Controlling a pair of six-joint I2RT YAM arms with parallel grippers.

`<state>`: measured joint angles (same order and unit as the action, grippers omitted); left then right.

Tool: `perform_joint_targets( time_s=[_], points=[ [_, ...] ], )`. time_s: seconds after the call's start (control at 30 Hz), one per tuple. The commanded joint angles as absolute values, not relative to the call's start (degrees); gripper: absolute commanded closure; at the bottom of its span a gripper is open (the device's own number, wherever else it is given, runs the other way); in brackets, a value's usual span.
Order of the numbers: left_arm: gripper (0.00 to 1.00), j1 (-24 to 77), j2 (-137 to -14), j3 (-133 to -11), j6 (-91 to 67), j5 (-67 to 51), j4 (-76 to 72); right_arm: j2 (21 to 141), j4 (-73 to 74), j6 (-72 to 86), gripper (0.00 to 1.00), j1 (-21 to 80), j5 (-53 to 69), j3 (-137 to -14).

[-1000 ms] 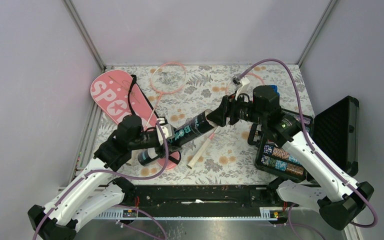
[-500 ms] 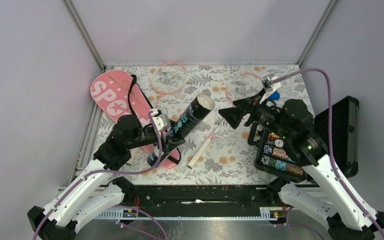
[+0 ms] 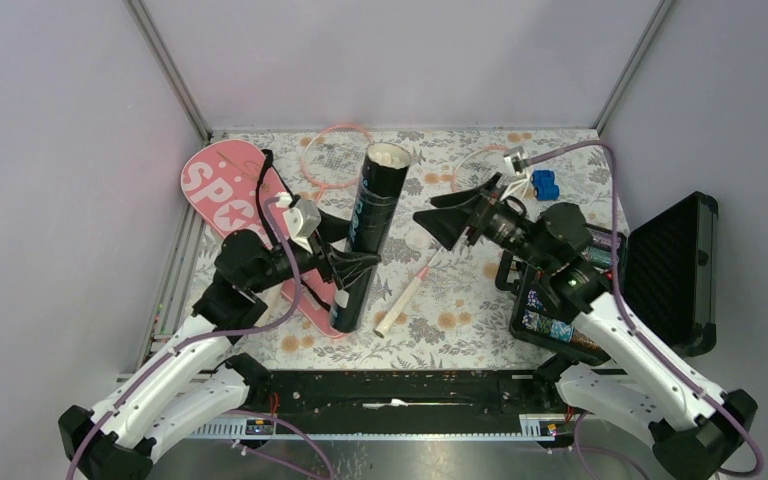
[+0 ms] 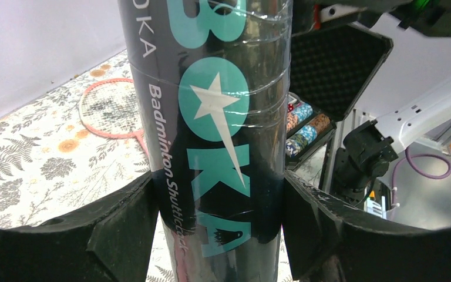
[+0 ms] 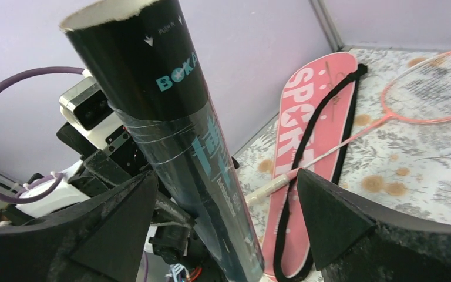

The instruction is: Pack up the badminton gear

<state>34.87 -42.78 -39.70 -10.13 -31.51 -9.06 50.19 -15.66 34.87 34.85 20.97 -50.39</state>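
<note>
From above, my left fingers (image 3: 358, 262) are clamped round the lower half of the black shuttlecock tube (image 3: 372, 205). The tube stands nearly upright at mid-desk (image 3: 460, 310), with its lower end over the near tip of the pink SPORT bag (image 3: 222, 195). My right fingers (image 3: 432, 225) are spread wide just right of the tube and hold nothing. The far racket (image 3: 337, 158) lies with its shaft across the bag. The second racket (image 3: 400, 298) lies on the desk to the right of the tube.

In the left wrist view, both fingers press the tube's sides at the teal "BOKA" print. The open black case (image 4: 323, 64) sits behind.

In the right wrist view, the tube rises just past my open fingers, and the bag lies flat beyond it.

I judge the packing barely begun: the tube and both rackets are outside the bag. I see no loose shuttlecocks, and I cannot tell whether any sit inside the tube.
</note>
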Motion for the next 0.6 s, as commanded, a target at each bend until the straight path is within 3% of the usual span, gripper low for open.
perform_joint_targets(
  time_s=[0.0, 0.57],
  points=[
    [0.82, 34.89, -44.06, -39.78, -15.20, -30.86, -18.68, 53.92, -31.71, 40.57, 0.06, 37.32, 21.97, -49.40],
    [0.79, 35.02, -46.58, -39.62, -18.97, -32.07, -20.92, 67.05, -35.36, 36.59, 0.13, 44.85, 23.80, -54.01]
  ],
)
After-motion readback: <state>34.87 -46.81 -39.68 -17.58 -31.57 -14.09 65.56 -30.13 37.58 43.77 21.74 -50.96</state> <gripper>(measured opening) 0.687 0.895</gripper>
